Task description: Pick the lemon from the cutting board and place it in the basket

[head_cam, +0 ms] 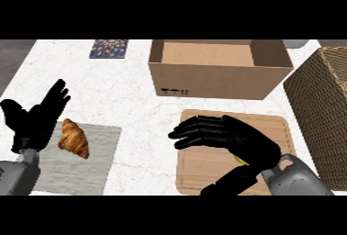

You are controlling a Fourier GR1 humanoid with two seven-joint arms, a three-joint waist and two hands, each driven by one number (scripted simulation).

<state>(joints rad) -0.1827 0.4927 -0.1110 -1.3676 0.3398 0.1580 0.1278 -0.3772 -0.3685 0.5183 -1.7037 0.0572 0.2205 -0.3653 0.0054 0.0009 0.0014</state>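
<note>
Wooden cutting board (203, 170), right hand (230, 137) over lemon (239, 159), basket (322, 105) at right edge, left hand (34, 121) spread

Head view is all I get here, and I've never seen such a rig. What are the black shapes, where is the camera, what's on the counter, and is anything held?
The camera sits at the robot's head and looks steeply down at a white counter. The black shapes are the robot's hands on grey forearms. The left hand, at the view's left, is open with fingers up, resting and holding nothing. The right hand is curled over a wooden cutting board. The yellow sliver under its palm is the lemon, almost wholly hidden. I cannot tell whether it is lifted off the board. A woven basket stands at the right edge and an open cardboard box behind the board. A croissant lies on a grey cloth at the left.
</note>
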